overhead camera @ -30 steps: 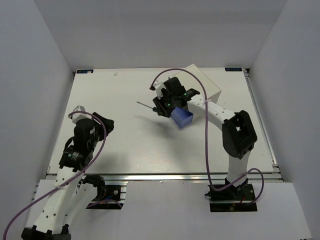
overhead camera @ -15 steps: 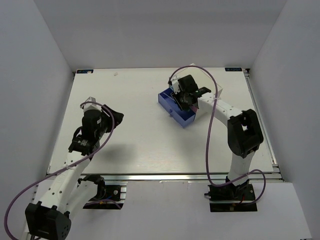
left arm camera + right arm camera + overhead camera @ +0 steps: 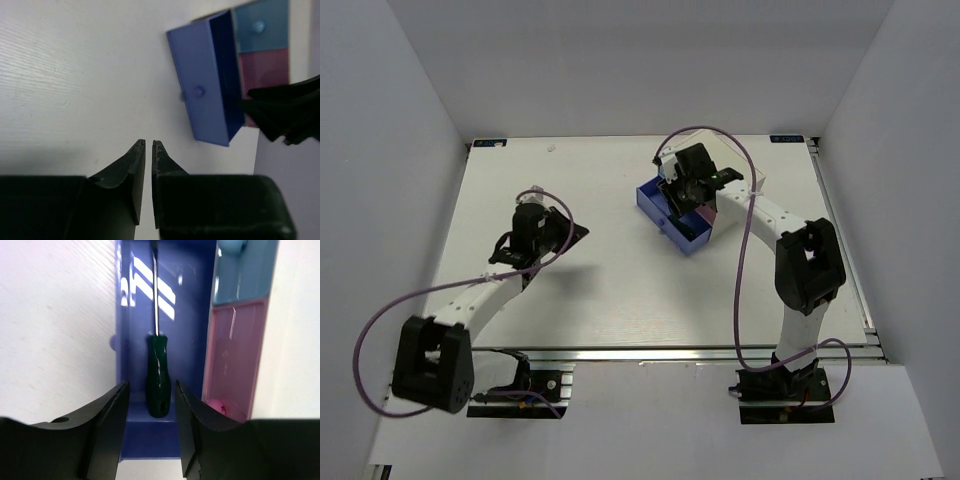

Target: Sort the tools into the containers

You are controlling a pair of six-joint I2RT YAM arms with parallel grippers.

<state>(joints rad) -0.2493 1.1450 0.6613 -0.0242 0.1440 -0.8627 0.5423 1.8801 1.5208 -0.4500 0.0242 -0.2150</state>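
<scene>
A green-handled screwdriver (image 3: 158,375) lies lengthwise inside the pulled-out blue drawer (image 3: 190,300), silver shaft pointing away from me. My right gripper (image 3: 150,390) hovers open just above its handle, with a gap on each side and no grip on it. From above, that gripper (image 3: 682,195) sits over the blue drawer (image 3: 665,215), at the front of the white cabinet (image 3: 725,152). My left gripper (image 3: 148,144) is shut on nothing above bare table, left of the drawer (image 3: 207,90); from above it (image 3: 582,233) is at centre left.
Beside the open drawer the cabinet holds a closed teal drawer (image 3: 240,275) and a pink drawer (image 3: 232,350) with a round pink knob (image 3: 215,407). Purple cables loop over both arms. White walls ring the table (image 3: 620,300).
The right gripper, which held the screwdriver left of the cabinet, moved over the blue drawer and let it go inside. The left arm reached out toward the middle and its jaws closed.
</scene>
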